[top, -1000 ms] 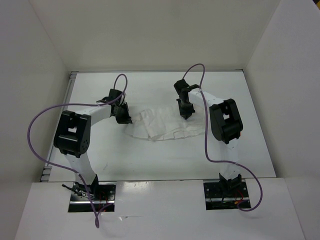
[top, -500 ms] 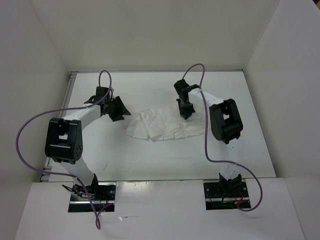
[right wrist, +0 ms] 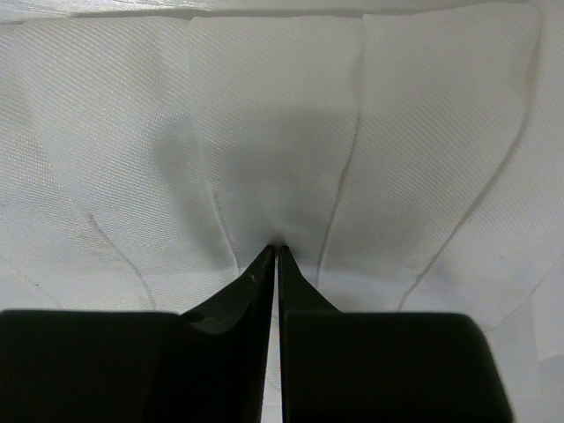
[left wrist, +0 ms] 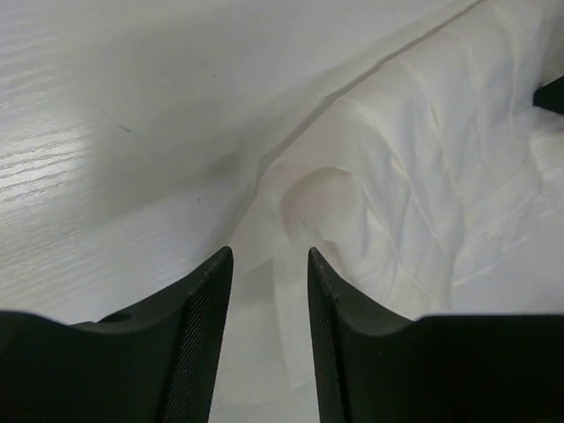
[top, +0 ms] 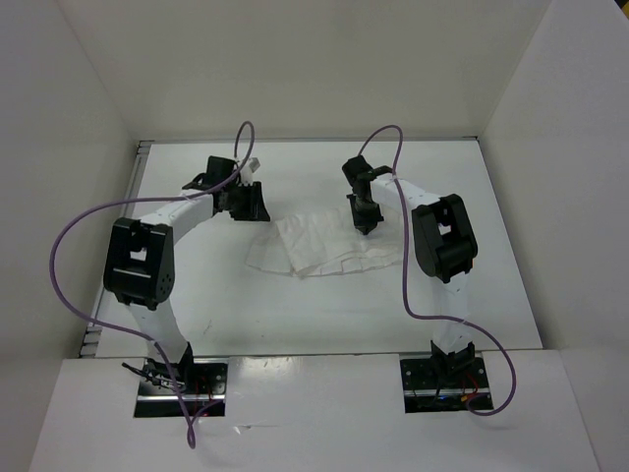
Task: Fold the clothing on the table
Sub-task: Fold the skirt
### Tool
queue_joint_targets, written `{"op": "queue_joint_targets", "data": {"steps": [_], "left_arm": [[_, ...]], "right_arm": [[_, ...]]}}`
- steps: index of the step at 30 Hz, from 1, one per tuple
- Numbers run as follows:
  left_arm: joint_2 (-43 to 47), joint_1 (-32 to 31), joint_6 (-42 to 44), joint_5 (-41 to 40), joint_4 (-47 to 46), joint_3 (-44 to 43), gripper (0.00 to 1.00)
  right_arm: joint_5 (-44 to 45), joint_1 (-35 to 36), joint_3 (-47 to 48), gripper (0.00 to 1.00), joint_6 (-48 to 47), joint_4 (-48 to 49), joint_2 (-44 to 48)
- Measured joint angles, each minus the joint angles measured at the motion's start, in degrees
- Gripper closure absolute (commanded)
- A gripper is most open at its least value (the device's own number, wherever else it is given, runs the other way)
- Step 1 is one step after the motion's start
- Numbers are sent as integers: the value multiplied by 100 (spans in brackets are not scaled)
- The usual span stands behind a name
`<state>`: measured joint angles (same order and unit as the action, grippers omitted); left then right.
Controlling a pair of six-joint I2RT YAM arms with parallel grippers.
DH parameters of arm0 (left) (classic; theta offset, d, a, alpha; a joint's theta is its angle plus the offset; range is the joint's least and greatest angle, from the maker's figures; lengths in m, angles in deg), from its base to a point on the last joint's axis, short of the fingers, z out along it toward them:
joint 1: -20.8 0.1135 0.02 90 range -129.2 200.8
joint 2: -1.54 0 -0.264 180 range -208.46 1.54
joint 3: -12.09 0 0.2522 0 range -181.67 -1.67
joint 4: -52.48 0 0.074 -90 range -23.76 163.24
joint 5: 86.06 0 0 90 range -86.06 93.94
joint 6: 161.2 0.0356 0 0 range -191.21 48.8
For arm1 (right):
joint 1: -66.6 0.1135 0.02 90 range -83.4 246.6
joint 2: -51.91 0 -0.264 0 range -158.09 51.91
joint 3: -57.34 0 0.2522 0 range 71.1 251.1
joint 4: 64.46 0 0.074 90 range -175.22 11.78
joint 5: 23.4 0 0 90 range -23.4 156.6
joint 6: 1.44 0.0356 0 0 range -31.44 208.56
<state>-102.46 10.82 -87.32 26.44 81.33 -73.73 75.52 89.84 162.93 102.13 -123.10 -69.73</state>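
Left jaws: they are seen parted in the left wrist view, with a clear gap between the two dark ribbed fingers (left wrist: 198, 344). Nothing is clamped between them.
Under the left jaws: a thin, pale layer of the clothing (left wrist: 423, 176) is seen through the gap. A rounded bump in the fabric lies just ahead of the tips.
Ahead and to the right of the left jaws: a thicker, layered part of the fabric is spread out, crossed by fine pleat lines and soft wrinkles.
Ahead and to the left of the left jaws: the bare worktop (left wrist: 106, 106) is shown, meeting the fabric's edge along a slanting line.
Right jaws: they are closed, the fingers (right wrist: 238, 300) pressed together to a hairline. A pinch of the clothing (right wrist: 282, 132) is held at the tips, and several creases are drawn in towards that point.
Around the right jaws: the wrist view is filled with finely woven white fabric on every side of the tips.
Clothing from above: the clothing (top: 324, 246) is laid as a crumpled strip on the worktop (top: 295, 315). Its left far corner is placed just beside the left jaws, and its far right part is caught under the right jaws.
Arms: the left arm (top: 147, 256) and the right arm (top: 442, 236) are each bent inward towards the fabric.
Cables: a purple cable (top: 69, 246) is looped beside the left arm.
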Motion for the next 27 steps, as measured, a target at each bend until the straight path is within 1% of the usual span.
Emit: {"op": "queue_joint_targets", "data": {"steps": [5, 13, 18, 19, 22, 27], "left_arm": [[-275, -251, 525, -170, 175, -118, 53], [-437, -691, 846, -208, 118, -125, 53], [-669, -754, 868, -437, 37, -144, 65], [-706, -758, 868, -533, 22, -153, 74], [-748, -776, 872, -920, -61, -214, 89], [-748, -780, 868, -1427, -234, -525, 94]], "right_arm": [[-9, 0, 0, 91, 0, 4, -9], [-11, -2, 2, 91, 0, 4, -11], [-13, -2, 2, 91, 0, 4, -11], [-13, -2, 2, 91, 0, 4, -11], [-15, -2, 2, 91, 0, 4, -11], [-33, -2, 4, 91, -2, 4, -20]]}}
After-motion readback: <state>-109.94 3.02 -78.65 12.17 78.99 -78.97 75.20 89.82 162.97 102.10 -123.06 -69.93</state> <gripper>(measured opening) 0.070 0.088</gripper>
